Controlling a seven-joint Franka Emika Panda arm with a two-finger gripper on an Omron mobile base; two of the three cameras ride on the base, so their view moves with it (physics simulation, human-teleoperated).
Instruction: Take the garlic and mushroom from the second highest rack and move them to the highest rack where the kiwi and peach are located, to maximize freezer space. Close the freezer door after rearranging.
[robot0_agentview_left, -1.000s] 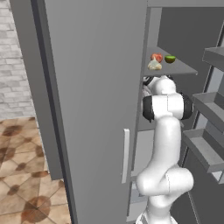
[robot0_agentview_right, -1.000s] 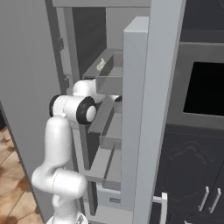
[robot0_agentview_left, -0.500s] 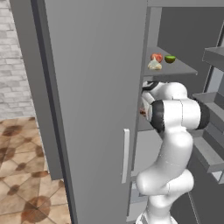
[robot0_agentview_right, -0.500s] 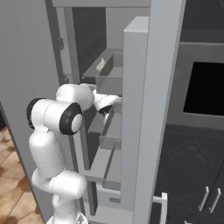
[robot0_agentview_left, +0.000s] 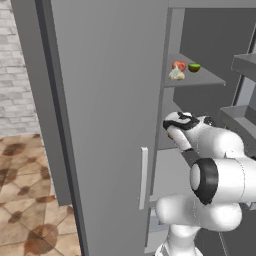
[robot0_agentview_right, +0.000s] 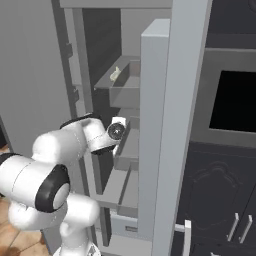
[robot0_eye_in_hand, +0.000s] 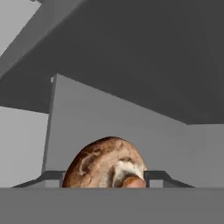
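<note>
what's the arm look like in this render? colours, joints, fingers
Glossy white arm built from rounded, bulbous links, with black bands ringing the joints and a dark collar near the wrist. In the right base view a round dark lens-like disc sits on the white hand. The gripper has two slim dark grey fingers with angled tips. No cables or markings are visible.

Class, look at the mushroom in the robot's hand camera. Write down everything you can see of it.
The mushroom has a rounded brown cap, mottled with lighter tan patches, and a pale whitish stem end facing the camera. It sits between the two dark fingertips of the gripper, which stand close on either side of it. Grey freezer walls lie behind it. Its underside is hidden.
</note>
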